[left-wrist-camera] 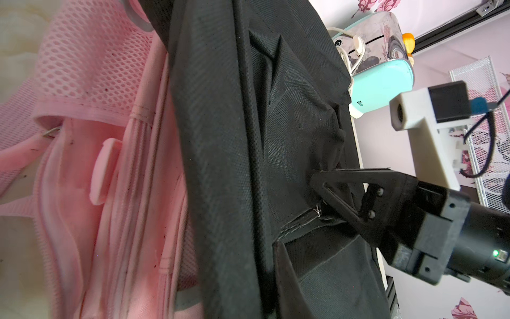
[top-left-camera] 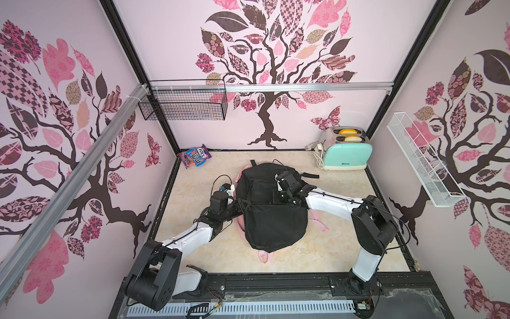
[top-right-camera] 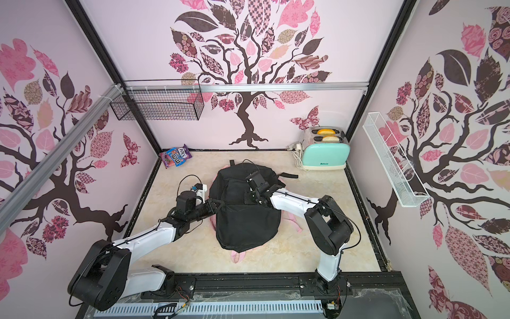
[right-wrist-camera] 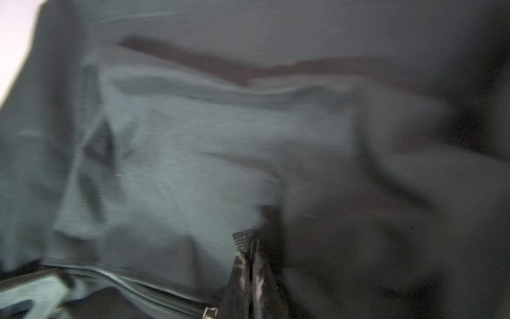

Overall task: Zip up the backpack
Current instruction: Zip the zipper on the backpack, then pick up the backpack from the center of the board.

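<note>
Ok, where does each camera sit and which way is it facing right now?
Top views: high over the front edge, looking down at the black backpack lying on the pink backpack; left arm and right arm both show.
Left wrist: low beside both backpacks, facing the toaster; only the right gripper shows, at the zipper.
Right wrist: pressed close to blurred black fabric; own gripper unclear.
Shared: both wrist views catch that zipper.

Left arm (top-left-camera: 187, 234), right arm (top-left-camera: 331, 203) extended inward, low; both jaws closed.
</note>
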Motion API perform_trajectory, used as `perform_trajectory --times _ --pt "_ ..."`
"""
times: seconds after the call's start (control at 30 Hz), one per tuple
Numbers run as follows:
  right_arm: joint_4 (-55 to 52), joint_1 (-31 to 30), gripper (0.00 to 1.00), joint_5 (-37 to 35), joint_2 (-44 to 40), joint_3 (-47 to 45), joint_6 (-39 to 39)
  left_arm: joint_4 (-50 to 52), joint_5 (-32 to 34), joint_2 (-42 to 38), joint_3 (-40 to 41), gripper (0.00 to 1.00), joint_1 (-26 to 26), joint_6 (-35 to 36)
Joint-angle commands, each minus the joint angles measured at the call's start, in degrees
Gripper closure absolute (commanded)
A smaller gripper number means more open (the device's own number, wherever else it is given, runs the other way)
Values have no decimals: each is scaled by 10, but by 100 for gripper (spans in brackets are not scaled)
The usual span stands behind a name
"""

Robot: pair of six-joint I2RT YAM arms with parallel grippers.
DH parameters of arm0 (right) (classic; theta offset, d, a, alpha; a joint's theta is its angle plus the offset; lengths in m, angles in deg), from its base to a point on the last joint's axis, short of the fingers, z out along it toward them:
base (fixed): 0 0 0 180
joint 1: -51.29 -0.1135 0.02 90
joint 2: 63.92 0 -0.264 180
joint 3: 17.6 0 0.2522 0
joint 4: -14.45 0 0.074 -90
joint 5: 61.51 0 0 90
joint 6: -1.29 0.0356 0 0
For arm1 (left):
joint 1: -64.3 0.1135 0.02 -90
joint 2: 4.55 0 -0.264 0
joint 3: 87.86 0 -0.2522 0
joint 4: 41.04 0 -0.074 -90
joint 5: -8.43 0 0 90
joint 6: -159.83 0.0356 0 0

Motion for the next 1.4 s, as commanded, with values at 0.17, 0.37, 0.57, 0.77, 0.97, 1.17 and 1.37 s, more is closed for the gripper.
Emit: perform_trajectory --times 0.17,0.37,0.57,0.77,0.97,1.17,1.37 --pt "-93 15 100 -117 -40 -5 -17 11 25 -24 -7 100 0 17" --pt "-107 40 100 -147 -71 -22 -12 21 35 -25 -9 100 1 19" --pt "-131 63 100 -192 -103 -29 -16 22 40 -24 -8 100 1 18" --pt "-178 88 100 -241 -96 -18 0 24 44 -22 -9 100 1 17" --pt "-90 97 96 -104 -134 -40 -16 24 34 -17 -22 100 0 5" --pt "-47 145 39 -44 -231 -96 6 76 38 -39 -75 100 0 -18" --pt "-35 255 21 57 -241 -154 47 216 121 -108 -133 100 11 2"
